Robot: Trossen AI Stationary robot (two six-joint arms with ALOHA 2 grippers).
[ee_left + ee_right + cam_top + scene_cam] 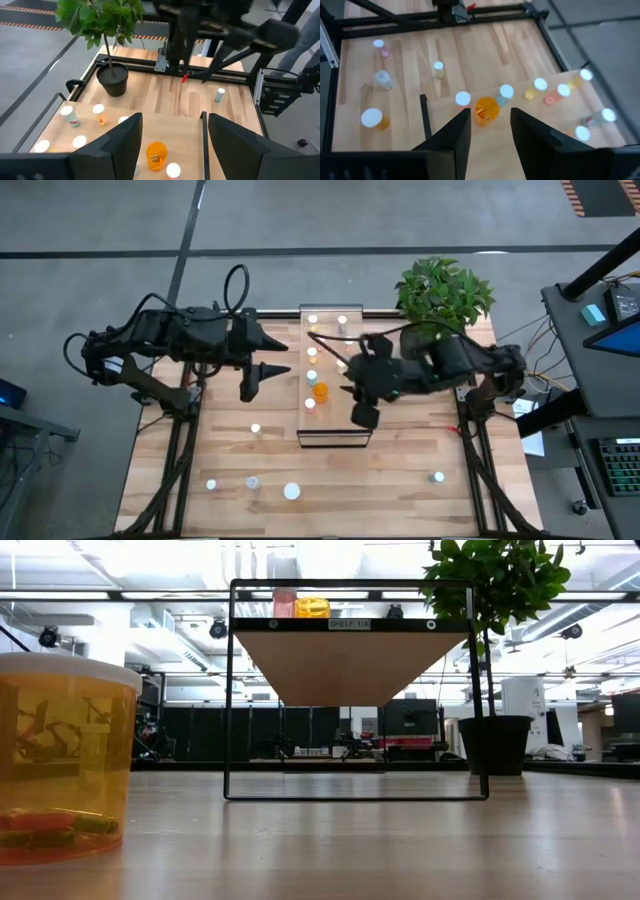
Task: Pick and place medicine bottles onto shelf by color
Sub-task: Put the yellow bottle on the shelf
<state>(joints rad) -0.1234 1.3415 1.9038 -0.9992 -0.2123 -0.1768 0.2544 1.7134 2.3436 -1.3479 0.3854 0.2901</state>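
High view shows our right tool (352, 393) over the shelf (334, 425), the orange bottle (320, 391) standing upright just beside it, toward the left arm. Right tool is partly open, holding nothing. Left tool (262, 377) hangs near, also open and empty.

Bottles in a row (314, 360) on the shelf (335, 435), plant (443, 292) right of it, loose bottles (290, 491) on table (400, 480)

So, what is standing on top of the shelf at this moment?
On the shelf stand several small white-capped bottles and one open orange bottle. The right gripper hangs above the board, so anything beneath it is covered.
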